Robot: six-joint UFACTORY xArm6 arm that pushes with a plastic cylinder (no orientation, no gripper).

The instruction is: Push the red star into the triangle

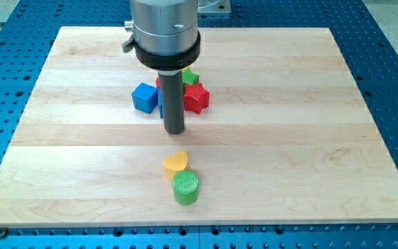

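Note:
The red star (197,99) lies just right of my rod, above the board's middle. My tip (174,131) rests on the board below and slightly left of the star, close to it; I cannot tell whether they touch. A thin blue sliver (162,107) shows along the rod's left edge, and its shape is hidden by the rod. A blue cube (144,97) sits left of the rod. A green star (190,76) lies just above the red star. A bit of another red block (159,82) peeks out behind the rod.
A yellow heart (175,162) and a green cylinder (185,188) sit together below my tip, near the view's bottom. The wooden board (323,138) lies on a blue perforated table.

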